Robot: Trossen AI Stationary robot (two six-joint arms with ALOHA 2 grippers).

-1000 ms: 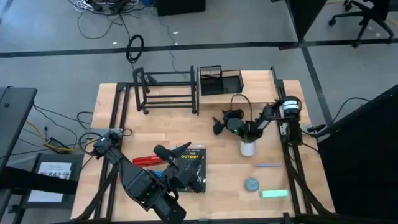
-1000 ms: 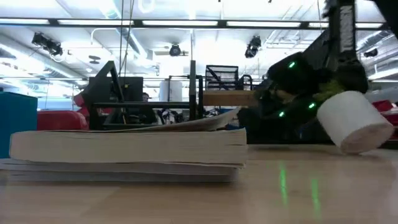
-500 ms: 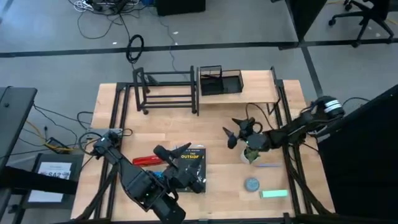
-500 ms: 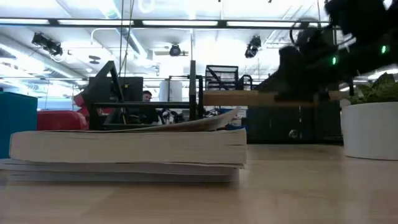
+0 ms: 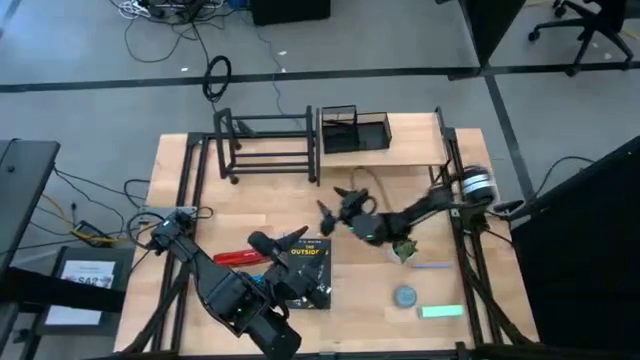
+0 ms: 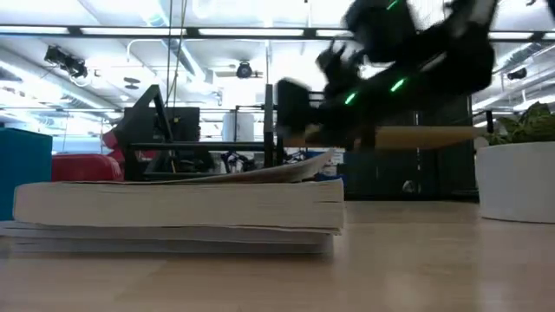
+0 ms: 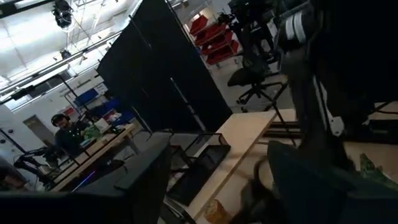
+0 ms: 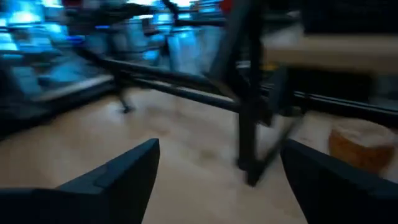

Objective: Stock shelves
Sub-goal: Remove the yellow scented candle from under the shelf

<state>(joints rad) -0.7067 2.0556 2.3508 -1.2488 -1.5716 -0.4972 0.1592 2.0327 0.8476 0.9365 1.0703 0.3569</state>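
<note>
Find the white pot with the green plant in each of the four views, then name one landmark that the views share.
High view: white pot, right of centre, partly under the right arm.
Low view: white pot, at the right edge, standing upright.
Left wrist view: only green leaves at the lower right edge.
Right wrist view: not in it.
Shared landmark: the black rack.

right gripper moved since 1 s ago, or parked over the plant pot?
Yes. In the high view the right gripper has swung left, away from the white plant pot, toward the book and nearer the black rack.
</note>
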